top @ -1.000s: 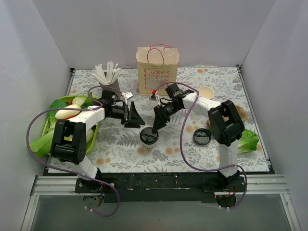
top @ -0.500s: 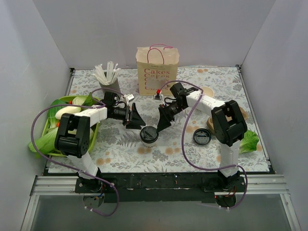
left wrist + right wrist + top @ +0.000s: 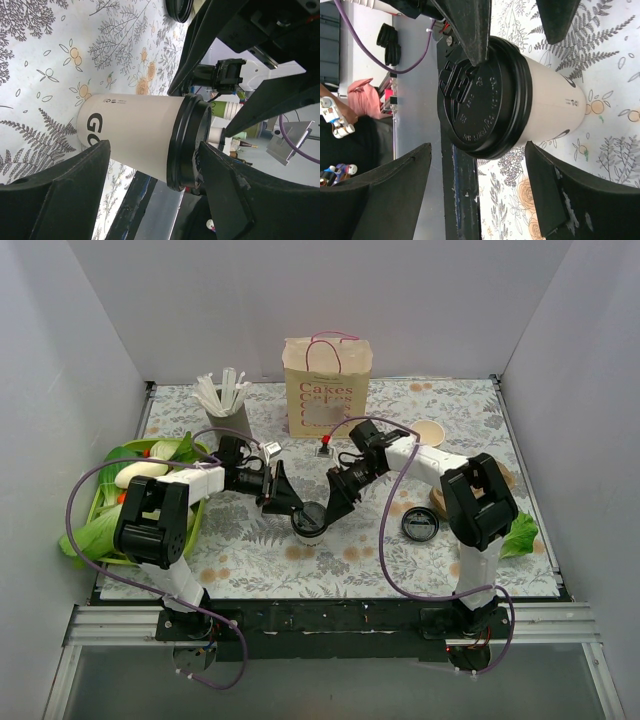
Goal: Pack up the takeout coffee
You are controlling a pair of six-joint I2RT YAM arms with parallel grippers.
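The takeout coffee, a white cup with dark print and a black lid, stands upright on the floral mat. My left gripper is open just left of it and my right gripper is open just right of it. In the left wrist view the cup sits at the mouth of the wide-open left gripper, its lid close to one finger. In the right wrist view the lidded cup sits at the mouth of the open right gripper. The paper bag stands behind, open at the top.
A separate flat black lid lies right of the cup. Cream paper cups stand at the back right. A holder of white sticks is at the back left. A green tray of vegetables is on the left, a lettuce leaf on the right.
Both grippers have shifted slightly near the cup, one on either side. The cup has not moved.
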